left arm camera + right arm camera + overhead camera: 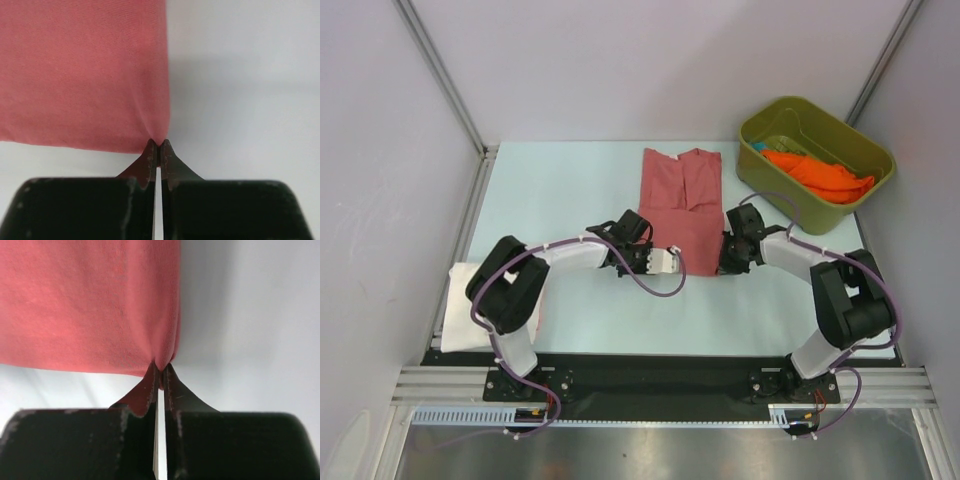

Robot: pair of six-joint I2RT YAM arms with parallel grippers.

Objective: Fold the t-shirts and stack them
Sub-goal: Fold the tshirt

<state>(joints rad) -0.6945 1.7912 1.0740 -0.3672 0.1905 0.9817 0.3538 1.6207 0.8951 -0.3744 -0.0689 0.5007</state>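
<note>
Pinched shut on a near corner of the salmon-red t-shirt [680, 205], the left gripper [159, 146] bites only the hem's tip; the right gripper [161, 371] is clamped likewise on the other near corner. The shirt lies as a narrow strip mid-bench [560, 190], with bare surface to its left and in front. Both arms bend elbows outward, forearms angled inward. An orange t-shirt [817, 172] sits in the olive-green bin [760, 135] at far right. A white t-shirt [460, 295] lies at the near left edge.

White t-shirt [457, 320] lies partly hidden under left arm [510, 285].
</note>
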